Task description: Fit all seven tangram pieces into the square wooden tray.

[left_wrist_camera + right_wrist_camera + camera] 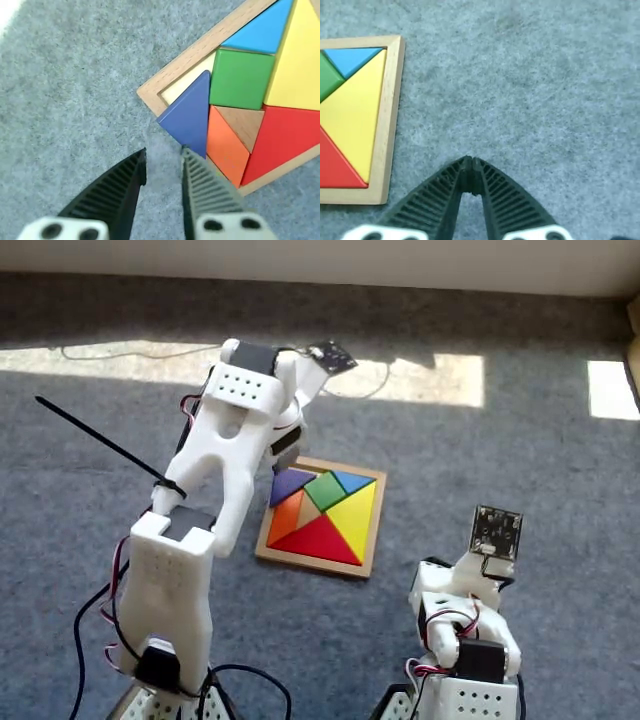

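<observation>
The square wooden tray (pixel 372 530) lies on the grey carpet and holds yellow (pixel 352 516), red (pixel 322 538), orange (pixel 288 516), green (pixel 325 490), blue (pixel 352 480) and bare-wood (pixel 242 126) pieces. A dark blue triangle (pixel 190 116) lies skewed in the tray's corner, one edge riding over the tray rim (pixel 150 95). My left gripper (pixel 164 155) hovers just beside that triangle, open, with nothing between its fingers. My right gripper (pixel 470 164) is shut and empty above bare carpet, apart from the tray's edge (pixel 390 115).
Grey carpet surrounds the tray. A thin black rod (pixel 100 445) slants across the left. A cable (pixel 130 352) lies along the sunlit strip at the back. The left arm (pixel 225 460) overhangs the tray's left side.
</observation>
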Available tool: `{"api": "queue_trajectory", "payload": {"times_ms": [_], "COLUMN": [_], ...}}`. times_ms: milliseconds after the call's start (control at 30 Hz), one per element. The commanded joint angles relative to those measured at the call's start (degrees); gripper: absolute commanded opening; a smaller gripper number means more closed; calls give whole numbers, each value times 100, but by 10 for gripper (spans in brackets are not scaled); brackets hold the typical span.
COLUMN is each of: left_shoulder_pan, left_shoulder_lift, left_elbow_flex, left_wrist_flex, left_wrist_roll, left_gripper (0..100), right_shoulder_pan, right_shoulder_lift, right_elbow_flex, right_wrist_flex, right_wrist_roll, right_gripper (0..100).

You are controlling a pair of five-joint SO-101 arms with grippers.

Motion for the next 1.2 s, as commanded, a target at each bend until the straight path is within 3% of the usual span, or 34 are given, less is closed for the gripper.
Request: {"api": "queue_trajectory", "payload": {"times_ms": [0,333,633,1167], "left_shoulder_pan": [-136,-31,338,391], "left_shoulder_lift": [48,857,884,286], "left_elbow_flex": [-101,-22,-22,31], "left_wrist_flex": [-9,-422,-791,-598], "left_wrist_roll": [-44,0,765,1433], "left_gripper": [4,5,5,5], "right_shoulder_pan": [57,57,57,57], "right_shoulder_lift": [-92,-92,-92,-92], "right_elbow_flex": [593,593,593,593], "right_wrist_flex": [-119,-119,-119,-119], "right_wrist_roll": [79,79,79,79], "right_gripper": [15,15,15,15]}}
